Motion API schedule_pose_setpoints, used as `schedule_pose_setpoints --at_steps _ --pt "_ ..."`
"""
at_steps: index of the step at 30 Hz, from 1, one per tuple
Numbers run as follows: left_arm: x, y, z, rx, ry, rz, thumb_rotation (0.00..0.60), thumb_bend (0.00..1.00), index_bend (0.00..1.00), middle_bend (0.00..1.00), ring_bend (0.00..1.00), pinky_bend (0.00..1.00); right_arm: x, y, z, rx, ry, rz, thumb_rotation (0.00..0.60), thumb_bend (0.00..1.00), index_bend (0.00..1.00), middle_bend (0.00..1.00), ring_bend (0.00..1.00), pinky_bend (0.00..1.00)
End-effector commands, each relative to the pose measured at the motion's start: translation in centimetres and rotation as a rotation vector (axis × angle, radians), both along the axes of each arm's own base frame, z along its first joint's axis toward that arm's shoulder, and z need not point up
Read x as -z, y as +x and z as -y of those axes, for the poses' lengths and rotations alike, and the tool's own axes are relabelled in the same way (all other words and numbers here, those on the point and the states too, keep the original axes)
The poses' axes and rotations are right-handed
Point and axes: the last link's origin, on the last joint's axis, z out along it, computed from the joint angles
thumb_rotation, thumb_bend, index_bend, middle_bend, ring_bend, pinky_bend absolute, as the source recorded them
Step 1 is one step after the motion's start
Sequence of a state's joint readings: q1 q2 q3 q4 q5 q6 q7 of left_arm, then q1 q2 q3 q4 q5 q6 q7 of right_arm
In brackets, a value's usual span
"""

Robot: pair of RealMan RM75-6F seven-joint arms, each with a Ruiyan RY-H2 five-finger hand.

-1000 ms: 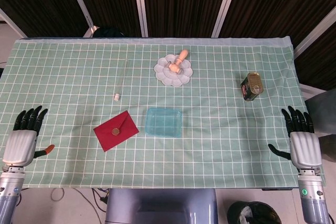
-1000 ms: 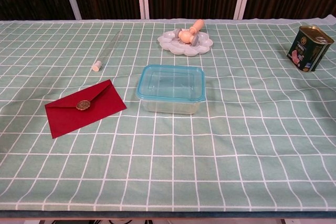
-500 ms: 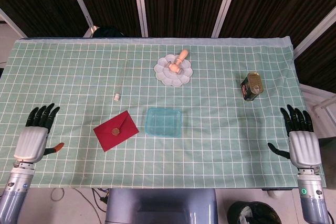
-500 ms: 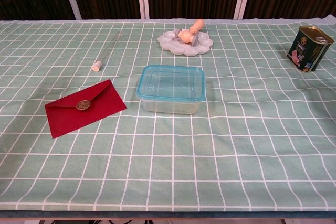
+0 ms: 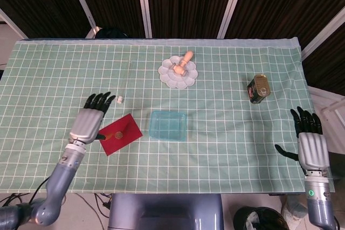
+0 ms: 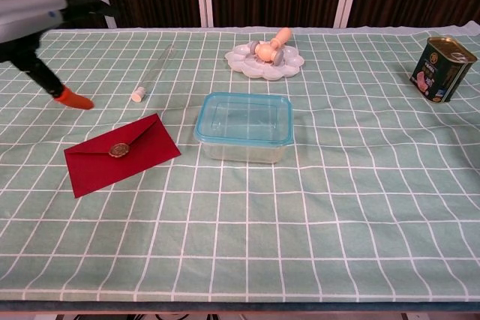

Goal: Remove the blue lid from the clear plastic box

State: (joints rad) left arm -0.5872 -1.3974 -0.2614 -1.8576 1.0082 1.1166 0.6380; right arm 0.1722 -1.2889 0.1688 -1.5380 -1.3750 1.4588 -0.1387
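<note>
The clear plastic box [image 5: 168,126] [image 6: 244,130] sits near the table's middle with its blue lid [image 6: 245,118] on top. My left hand [image 5: 89,120] [image 6: 39,24] hovers open, fingers spread forward, above the left end of the red envelope, well left of the box. At the table's right front corner my right hand [image 5: 311,144] is open and flat, far from the box; the chest view does not show it.
A red envelope [image 5: 119,133] [image 6: 120,154] with a gold seal lies left of the box. A glass tube [image 6: 152,72] lies behind it. A white flower-shaped dish [image 5: 178,72] with a toy hammer stands behind the box. A tin can [image 5: 258,88] [image 6: 442,67] stands at the right.
My left hand has swung from the table's front left corner inward and forward, now above the envelope's left end. The right hand has barely moved. The box has not moved.
</note>
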Motion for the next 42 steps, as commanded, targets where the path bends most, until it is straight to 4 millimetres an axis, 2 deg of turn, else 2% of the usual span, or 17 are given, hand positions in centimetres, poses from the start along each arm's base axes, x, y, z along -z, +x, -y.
schedule_pose_setpoints --at_steps 1,3,7,14,23,35,38,40,42 --pt "3.1 5.7 -0.9 0.041 -0.101 0.025 0.600 0.00 0.00 0.00 0.00 0.01 0.2 0.0 0.0 0.002 0.006 0.004 0.600 0.23 0.00 0.00 0.00 0.00" --pt "4.5 7.5 -1.3 0.022 -0.142 0.022 0.600 0.00 0.00 0.00 0.00 0.01 0.3 -0.1 0.1 0.007 0.008 0.011 0.600 0.23 0.00 0.00 0.00 0.00" --pt "6.2 9.6 -1.6 0.002 -0.187 -0.007 0.600 0.00 0.00 0.00 0.00 0.01 0.5 -0.3 0.3 0.024 0.010 0.020 0.600 0.23 0.00 0.00 0.00 0.00" --pt "8.6 11.8 -2.0 -0.020 -0.236 -0.027 0.600 0.00 0.00 0.00 0.00 0.01 0.5 -0.5 0.6 0.047 0.005 0.030 0.600 0.23 0.00 0.00 0.00 0.00" --pt "11.0 12.7 -2.8 -0.037 -0.270 -0.067 0.600 0.00 0.00 0.00 0.00 0.01 0.5 -0.8 1.0 0.068 0.006 0.041 0.600 0.23 0.00 0.00 0.00 0.00" --pt "13.7 12.9 -4.1 -0.065 -0.314 -0.103 0.600 0.00 0.00 0.00 0.00 0.01 0.7 -0.9 1.2 0.084 0.011 0.049 0.600 0.23 0.00 0.00 0.00 0.00" --pt "14.2 12.9 -4.4 -0.065 -0.321 -0.108 0.600 0.03 0.01 0.01 0.03 0.11 0.8 -0.9 1.2 0.086 0.011 0.052 0.600 0.23 0.00 0.00 0.00 0.00" --pt "14.4 13.0 -4.6 -0.056 -0.320 -0.109 0.600 0.12 0.07 0.10 0.13 0.25 0.8 -0.9 1.2 0.089 0.011 0.056 0.600 0.23 0.00 0.00 0.00 0.00" --pt "14.7 13.1 -4.7 -0.037 -0.316 -0.111 0.600 0.17 0.18 0.20 0.23 0.34 0.8 -0.9 1.2 0.090 0.011 0.056 0.600 0.23 0.00 0.00 0.00 0.00"
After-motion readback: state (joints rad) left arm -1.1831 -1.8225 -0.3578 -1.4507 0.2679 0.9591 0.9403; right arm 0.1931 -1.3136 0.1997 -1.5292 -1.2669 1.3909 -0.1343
